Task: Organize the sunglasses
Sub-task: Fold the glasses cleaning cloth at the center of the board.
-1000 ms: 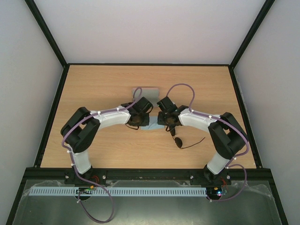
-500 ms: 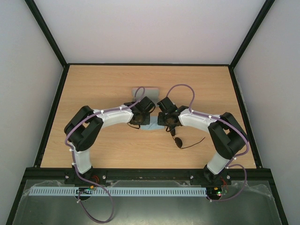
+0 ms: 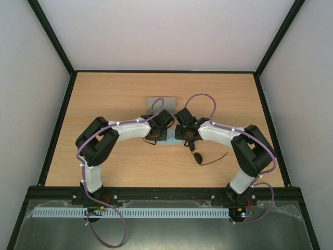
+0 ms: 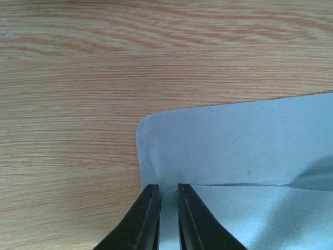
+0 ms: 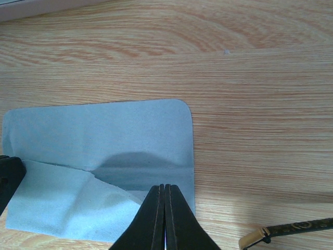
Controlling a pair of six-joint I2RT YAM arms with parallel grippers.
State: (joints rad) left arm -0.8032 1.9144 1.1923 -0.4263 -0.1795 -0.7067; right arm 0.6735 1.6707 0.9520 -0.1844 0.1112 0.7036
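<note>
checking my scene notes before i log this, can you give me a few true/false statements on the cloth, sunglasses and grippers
1. The sunglasses lie on the table, with neither gripper holding them. True.
2. The light blue cloth lies completely flat. False: its near part is folded over, with a crease across it.
3. The right gripper stands wide open. False: its fingers are pressed together at the cloth's folded flap.
4. The left gripper is slightly open at the cloth's edge. True.
5. The sunglasses are inside the case. False: they rest on bare wood near the right arm, apart from the case.
</note>
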